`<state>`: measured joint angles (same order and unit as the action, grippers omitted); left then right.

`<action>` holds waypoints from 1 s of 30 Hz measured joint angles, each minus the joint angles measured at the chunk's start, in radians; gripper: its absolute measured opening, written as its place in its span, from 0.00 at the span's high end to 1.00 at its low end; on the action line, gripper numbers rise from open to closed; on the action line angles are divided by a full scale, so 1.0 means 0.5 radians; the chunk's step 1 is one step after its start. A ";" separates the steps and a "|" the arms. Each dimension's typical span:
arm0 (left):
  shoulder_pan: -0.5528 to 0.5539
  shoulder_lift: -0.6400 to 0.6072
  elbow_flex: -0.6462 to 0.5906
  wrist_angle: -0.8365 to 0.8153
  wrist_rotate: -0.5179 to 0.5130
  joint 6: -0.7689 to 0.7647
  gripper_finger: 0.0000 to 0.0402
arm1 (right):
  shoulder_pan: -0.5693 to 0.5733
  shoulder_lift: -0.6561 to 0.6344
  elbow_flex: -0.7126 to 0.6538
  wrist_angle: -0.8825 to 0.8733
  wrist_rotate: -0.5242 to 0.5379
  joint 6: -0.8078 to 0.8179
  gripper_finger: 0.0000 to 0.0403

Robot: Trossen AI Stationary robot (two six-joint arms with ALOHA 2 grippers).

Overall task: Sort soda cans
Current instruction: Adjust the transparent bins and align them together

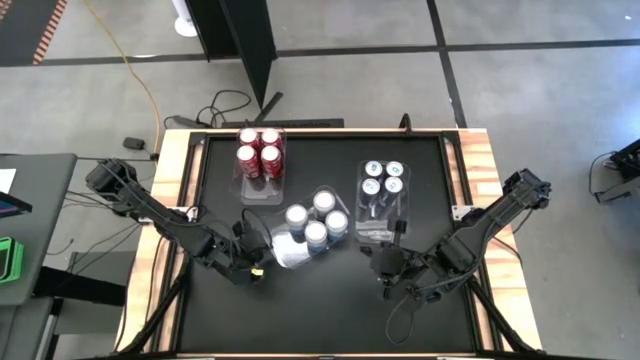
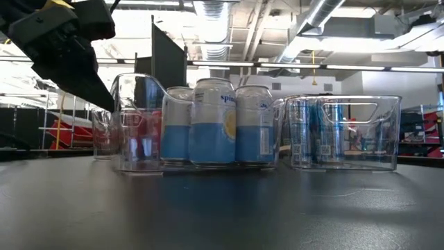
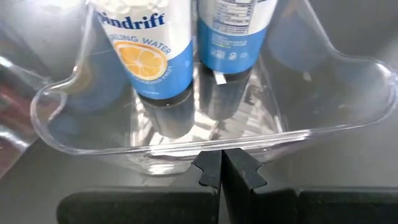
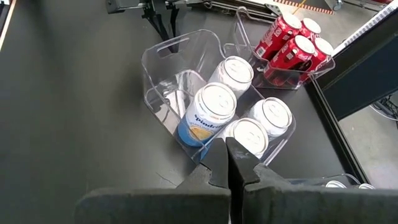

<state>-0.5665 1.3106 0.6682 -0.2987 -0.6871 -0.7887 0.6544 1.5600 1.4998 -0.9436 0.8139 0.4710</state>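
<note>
Cans all binned on the dark surface (image 1: 320,300): red cans (image 1: 259,153) in far bin, silver-blue cans (image 1: 316,218) in tilted middle bin (image 1: 285,250), dark blue cans (image 1: 383,178) in right one. Left claw (image 1: 256,272) pressed together at middle bin's rim; right claw (image 1: 384,293) pressed together, empty, nearby.

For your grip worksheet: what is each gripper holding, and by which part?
Nothing: the left gripper and right gripper are both shut on nothing, beside the middle bin.
</note>
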 joint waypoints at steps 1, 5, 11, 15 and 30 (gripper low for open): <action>0.002 0.000 -0.002 0.028 0.011 0.015 1.00 | 0.000 0.000 0.000 -0.001 0.001 0.000 0.99; 0.003 0.001 -0.008 0.087 0.021 0.065 1.00 | 0.000 0.000 0.000 -0.001 0.000 0.001 0.99; 0.003 0.001 -0.008 0.158 0.078 0.130 1.00 | 0.000 0.000 0.000 -0.001 0.000 0.001 0.99; 0.014 0.001 -0.008 0.245 0.144 0.236 1.00 | 0.000 0.000 0.000 0.000 0.000 0.001 0.99; 0.034 0.000 -0.005 -0.242 0.496 -0.065 0.96 | 0.001 0.000 0.000 0.006 -0.001 0.001 0.99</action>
<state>-0.5496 1.3106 0.6655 -0.4199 -0.4392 -0.8213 0.6548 1.5600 1.5000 -0.9405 0.8135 0.4713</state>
